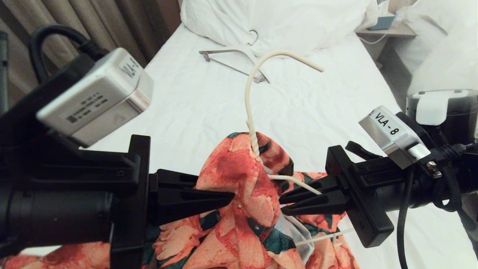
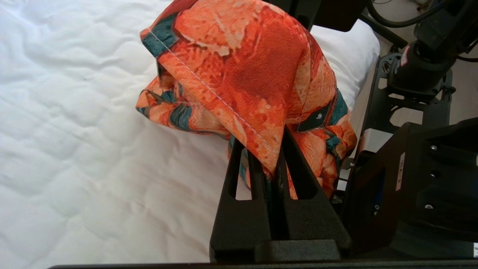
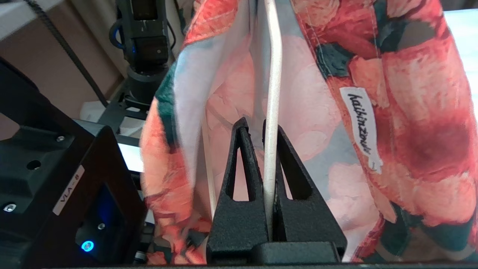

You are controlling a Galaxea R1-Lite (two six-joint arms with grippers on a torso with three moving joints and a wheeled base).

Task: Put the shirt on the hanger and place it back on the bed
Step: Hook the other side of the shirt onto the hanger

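Shirt fabric sat pinched in your left claw (image 2: 274, 170), which was clenched on a stitched edge of the shirt (image 2: 246, 74), the cloth bunched up just past its tips. Your right claw (image 3: 270, 138) was clamped on the thin wire of the hanger (image 3: 272, 93), with the shirt's pale inside and its small white neck label (image 3: 361, 129) draped close around it. Between the two claws the shirt hung raised above the bed (image 1: 186, 104), the hanger's long hook rising out of the collar. Farther up the sheet lay a grey hanger (image 1: 235, 56), near the pillow heap (image 1: 283, 18).
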